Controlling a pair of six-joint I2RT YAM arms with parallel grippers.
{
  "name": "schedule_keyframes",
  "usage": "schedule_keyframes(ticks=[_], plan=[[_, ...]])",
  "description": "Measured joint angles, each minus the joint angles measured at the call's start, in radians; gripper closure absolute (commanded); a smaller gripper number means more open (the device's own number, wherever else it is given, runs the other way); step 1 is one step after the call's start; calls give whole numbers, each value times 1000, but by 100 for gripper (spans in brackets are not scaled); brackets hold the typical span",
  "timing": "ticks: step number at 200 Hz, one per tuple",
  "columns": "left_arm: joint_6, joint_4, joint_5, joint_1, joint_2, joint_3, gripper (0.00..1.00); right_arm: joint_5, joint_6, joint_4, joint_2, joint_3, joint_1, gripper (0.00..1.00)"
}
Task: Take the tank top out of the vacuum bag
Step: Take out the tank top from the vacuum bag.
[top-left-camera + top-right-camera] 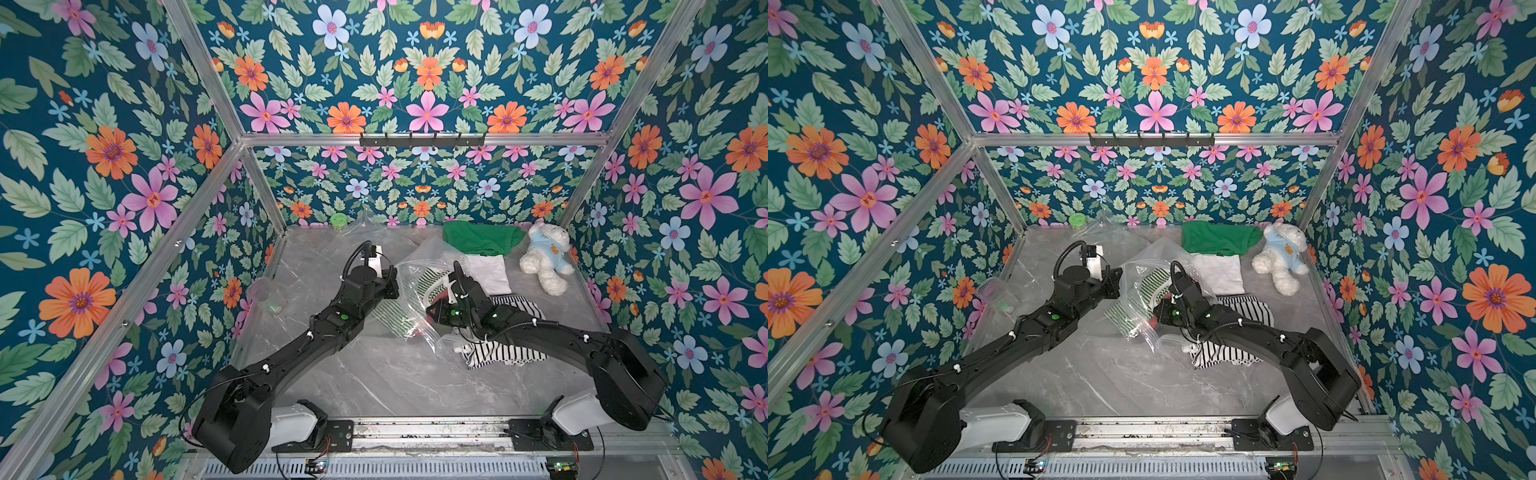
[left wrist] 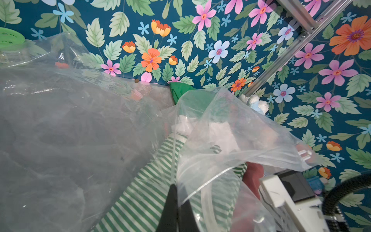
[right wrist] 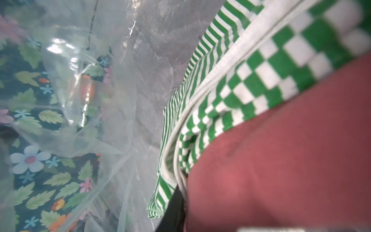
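Observation:
The vacuum bag [image 1: 415,266] [image 1: 1142,266] is a clear crinkly sack lying mid-table, its mouth lifted. My left gripper [image 1: 395,286] [image 2: 176,186] is shut on the bag's edge, with the film pinched between both black fingers. Inside lies the tank top [image 1: 428,282] [image 2: 140,190] [image 3: 200,60], green-and-white striped with white trim, and a red cloth [image 3: 281,150] rests on it. My right gripper [image 1: 434,309] [image 1: 1156,311] reaches into the bag's mouth. There one black finger [image 3: 175,202] sits between the tank top's edge and the red cloth, which hides the other finger.
A folded green shirt [image 1: 482,237], a folded white cloth [image 1: 488,272] and a white teddy bear [image 1: 544,257] lie at the back right. A black-and-white striped garment [image 1: 507,353] lies under my right arm. A clear cup [image 1: 266,295] stands left, a green-lidded jar [image 1: 338,220] at the back.

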Motion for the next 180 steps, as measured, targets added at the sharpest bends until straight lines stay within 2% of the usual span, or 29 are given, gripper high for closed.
schedule_keyframes(ticks=[11,33,79,92,130,151,180], plan=[[-2,0,0,5,3,-5,100,0,-19,-21,-4,19,-1,19],[-10,1,-3,15,6,-17,100,20,-56,-63,-38,28,-3,18],[-54,16,10,72,4,-50,100,96,-24,-132,-53,18,-34,31],[-58,17,17,83,4,-50,100,112,-11,-135,-18,20,-43,39],[-97,24,35,135,-24,-72,100,104,3,-130,154,112,-43,46],[-116,24,34,171,-56,-97,100,86,-8,-111,257,191,-43,58],[-154,23,28,218,-77,-129,100,36,-48,-93,396,333,-42,59]])
